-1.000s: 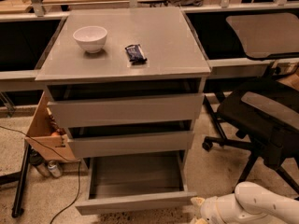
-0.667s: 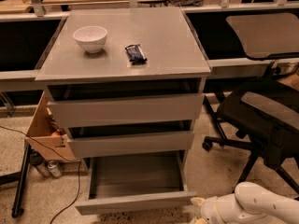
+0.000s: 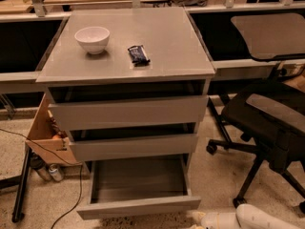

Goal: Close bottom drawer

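The grey cabinet (image 3: 128, 46) stands in the middle of the camera view. Its bottom drawer (image 3: 138, 205) is pulled out wide, showing a bare grey inside (image 3: 138, 178) behind a slim flat front. The two taller drawers above it, the top one (image 3: 128, 112) and the middle one (image 3: 133, 146), sit partly open. My white arm (image 3: 257, 219) lies at the bottom right edge. My gripper (image 3: 196, 217) is low at the drawer front's right end, just below and beside its corner.
A white bowl (image 3: 92, 38) and a dark snack packet (image 3: 138, 55) sit on the cabinet top. A black office chair (image 3: 267, 123) stands close on the right. A cardboard box (image 3: 45, 135), cans (image 3: 50, 171) and a cable lie on the floor at left.
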Robot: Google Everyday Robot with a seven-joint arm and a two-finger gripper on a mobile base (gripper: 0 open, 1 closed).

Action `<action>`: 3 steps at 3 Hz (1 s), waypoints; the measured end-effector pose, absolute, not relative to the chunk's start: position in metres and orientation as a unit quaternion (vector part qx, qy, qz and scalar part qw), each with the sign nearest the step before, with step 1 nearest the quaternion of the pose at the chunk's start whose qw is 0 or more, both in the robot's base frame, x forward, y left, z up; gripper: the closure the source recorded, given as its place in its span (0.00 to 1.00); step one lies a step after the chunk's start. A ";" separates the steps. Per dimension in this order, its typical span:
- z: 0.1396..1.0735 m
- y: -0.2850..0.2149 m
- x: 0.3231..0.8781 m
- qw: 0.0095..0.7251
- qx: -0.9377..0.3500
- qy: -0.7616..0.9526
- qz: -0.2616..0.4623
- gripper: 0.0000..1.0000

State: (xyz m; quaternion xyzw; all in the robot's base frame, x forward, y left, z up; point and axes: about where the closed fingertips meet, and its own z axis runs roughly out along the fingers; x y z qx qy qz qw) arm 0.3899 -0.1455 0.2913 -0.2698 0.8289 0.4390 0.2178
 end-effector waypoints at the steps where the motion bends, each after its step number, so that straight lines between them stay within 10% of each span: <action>1: 0.244 -0.144 0.396 0.217 -0.210 0.833 0.464 0.00; 3: 0.193 -0.129 0.424 0.193 -0.164 0.837 0.484 0.00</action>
